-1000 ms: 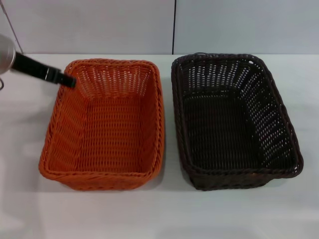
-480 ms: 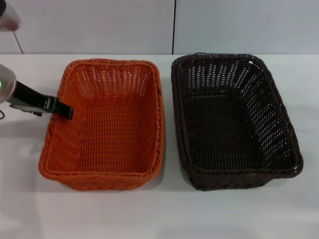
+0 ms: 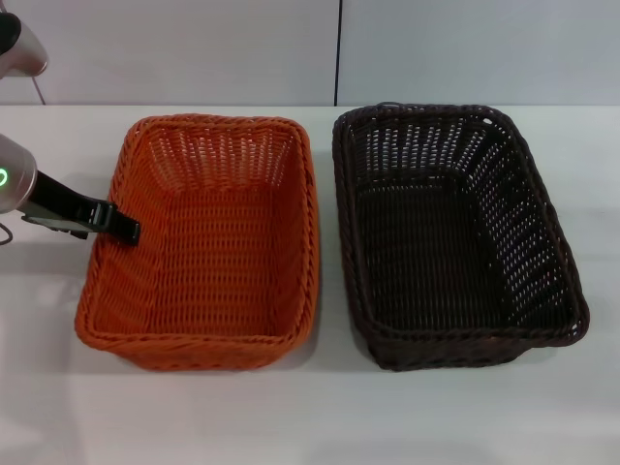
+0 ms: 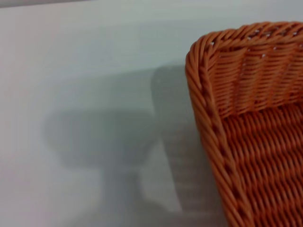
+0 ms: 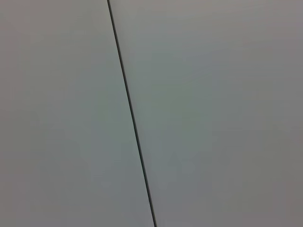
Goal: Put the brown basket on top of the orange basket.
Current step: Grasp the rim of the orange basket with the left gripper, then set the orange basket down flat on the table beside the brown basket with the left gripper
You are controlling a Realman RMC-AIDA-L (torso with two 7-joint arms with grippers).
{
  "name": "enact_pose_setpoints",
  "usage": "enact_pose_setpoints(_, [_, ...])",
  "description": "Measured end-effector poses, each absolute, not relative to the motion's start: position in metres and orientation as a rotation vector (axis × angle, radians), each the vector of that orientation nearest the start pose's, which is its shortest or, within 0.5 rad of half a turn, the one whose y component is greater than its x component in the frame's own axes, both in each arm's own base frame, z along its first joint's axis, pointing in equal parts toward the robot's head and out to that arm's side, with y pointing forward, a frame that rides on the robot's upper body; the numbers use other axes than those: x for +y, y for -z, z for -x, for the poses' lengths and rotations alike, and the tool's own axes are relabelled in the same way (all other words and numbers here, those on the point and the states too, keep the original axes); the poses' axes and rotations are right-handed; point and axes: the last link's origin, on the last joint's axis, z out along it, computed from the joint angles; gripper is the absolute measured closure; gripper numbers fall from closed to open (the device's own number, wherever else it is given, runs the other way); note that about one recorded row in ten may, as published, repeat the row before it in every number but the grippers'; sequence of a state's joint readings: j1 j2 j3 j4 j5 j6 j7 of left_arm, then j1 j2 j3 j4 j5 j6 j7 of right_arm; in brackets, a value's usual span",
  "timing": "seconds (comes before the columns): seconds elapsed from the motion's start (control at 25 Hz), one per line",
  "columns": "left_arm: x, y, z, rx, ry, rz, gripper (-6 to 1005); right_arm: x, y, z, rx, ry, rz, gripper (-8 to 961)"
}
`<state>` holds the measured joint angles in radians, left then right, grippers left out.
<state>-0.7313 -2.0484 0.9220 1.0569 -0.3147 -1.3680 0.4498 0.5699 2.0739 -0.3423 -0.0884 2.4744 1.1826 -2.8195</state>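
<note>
The orange basket (image 3: pixel 208 247) stands on the left half of the white table, and the brown basket (image 3: pixel 450 237) stands beside it on the right. The two are apart and both hold nothing. My left gripper (image 3: pixel 121 229) reaches in from the left, and its black tip sits at the orange basket's left rim, about halfway along that side. The left wrist view shows one corner of the orange basket (image 4: pixel 246 123) and the arm's shadow on the table. The right gripper shows in no view.
The white table (image 3: pixel 310 417) has bare surface in front of both baskets and to the left of the orange one. A grey wall with a vertical seam (image 3: pixel 339 53) rises behind the table. The right wrist view shows only a wall seam (image 5: pixel 132 118).
My left gripper has moved from the orange basket's far left corner toward me along the left rim, slowing in the last half second. Both baskets have stayed in place.
</note>
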Motion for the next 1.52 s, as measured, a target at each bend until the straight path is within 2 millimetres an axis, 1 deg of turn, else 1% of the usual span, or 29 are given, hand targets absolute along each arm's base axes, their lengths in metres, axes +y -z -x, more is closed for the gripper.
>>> enact_pose_setpoints(0.2, [0.408,-0.061,0.252,-1.383,-0.298,2.072,236,0.366,-0.076,-0.349,0.608,-0.811,1.150,287])
enact_pose_setpoints(0.4, [0.406,-0.059,0.253,-1.389,-0.306,2.077,472,0.367,-0.076,-0.349,0.607,-0.811,1.148,287])
enact_pose_setpoints(0.64, [0.408,-0.074,0.253,-1.316,-0.307,2.080,630,0.367,-0.077,-0.349,0.607,-0.811,1.148,287])
enact_pose_setpoints(0.72, [0.409,-0.082,0.251,-1.287,-0.306,2.074,802,0.367,-0.077,-0.349,0.606,-0.811,1.148,287])
enact_pose_setpoints(0.84, [0.411,-0.098,0.247,-1.212,-0.312,2.086,811,0.367,-0.078,-0.349,0.602,-0.810,1.147,287])
enact_pose_setpoints(0.96, [0.410,-0.109,0.242,-1.074,-0.360,2.150,820,0.367,-0.078,-0.349,0.601,-0.810,1.147,287])
enact_pose_setpoints(1.04, [0.409,-0.118,0.238,-0.932,-0.436,2.205,822,0.367,-0.078,-0.349,0.602,-0.813,1.146,287])
enact_pose_setpoints(1.16, [0.408,-0.126,0.235,-0.804,-0.503,2.246,826,0.366,-0.079,-0.349,0.599,-0.816,1.146,287])
enact_pose_setpoints(1.24, [0.408,-0.128,0.234,-0.771,-0.522,2.260,828,0.366,-0.078,-0.349,0.598,-0.816,1.149,287])
enact_pose_setpoints(1.28, [0.407,-0.131,0.232,-0.694,-0.569,2.304,829,0.366,-0.078,-0.349,0.599,-0.816,1.149,287])
enact_pose_setpoints(1.4, [0.406,-0.131,0.232,-0.672,-0.581,2.321,833,0.365,-0.077,-0.350,0.603,-0.816,1.147,287])
enact_pose_setpoints(1.44, [0.405,-0.130,0.230,-0.634,-0.599,2.349,834,0.364,-0.077,-0.350,0.605,-0.816,1.147,287])
enact_pose_setpoints(1.52, [0.405,-0.130,0.230,-0.634,-0.599,2.349,836,0.364,-0.076,-0.350,0.607,-0.816,1.146,287])
